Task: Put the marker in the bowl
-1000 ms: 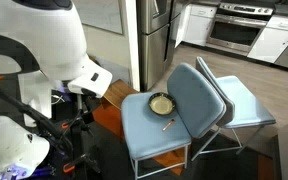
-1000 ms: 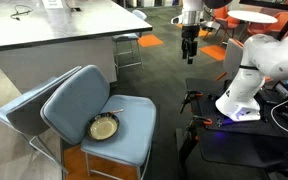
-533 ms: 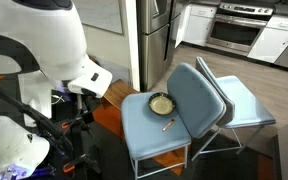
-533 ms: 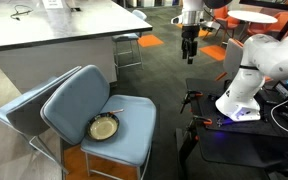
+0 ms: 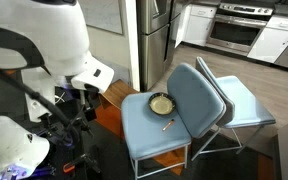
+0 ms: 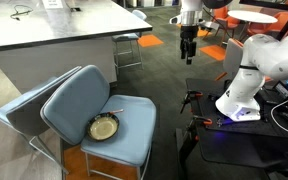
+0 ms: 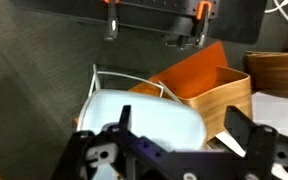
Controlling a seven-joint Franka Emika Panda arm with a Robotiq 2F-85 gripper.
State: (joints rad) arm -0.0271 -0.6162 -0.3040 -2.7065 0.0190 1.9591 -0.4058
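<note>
The bowl [image 5: 161, 103] is tan-yellow with a dark rim and sits on the blue chair seat [image 5: 144, 135]. It also shows in the other exterior view [image 6: 104, 127]. The reddish-orange marker [image 5: 168, 124] lies on the seat just beside the bowl, not in it. It shows as a thin line by the chair back [image 6: 113, 107]. My gripper [image 6: 188, 52] hangs high, well away from the chair, pointing down. In the wrist view my gripper [image 7: 180, 128] is open and empty over a pale blue seat [image 7: 134, 115]. The bowl and marker are out of the wrist view.
A second blue chair [image 5: 242, 100] stands behind the first. A steel fridge [image 5: 154, 40] and oven are at the back. A grey counter [image 6: 44, 25] and my white base [image 6: 242, 92] flank the chair. An orange carpet tile and a curved piece of wood furniture show under the wrist.
My arm has shifted slightly in an exterior view, with the white link a little higher. The bowl and marker have not moved.
</note>
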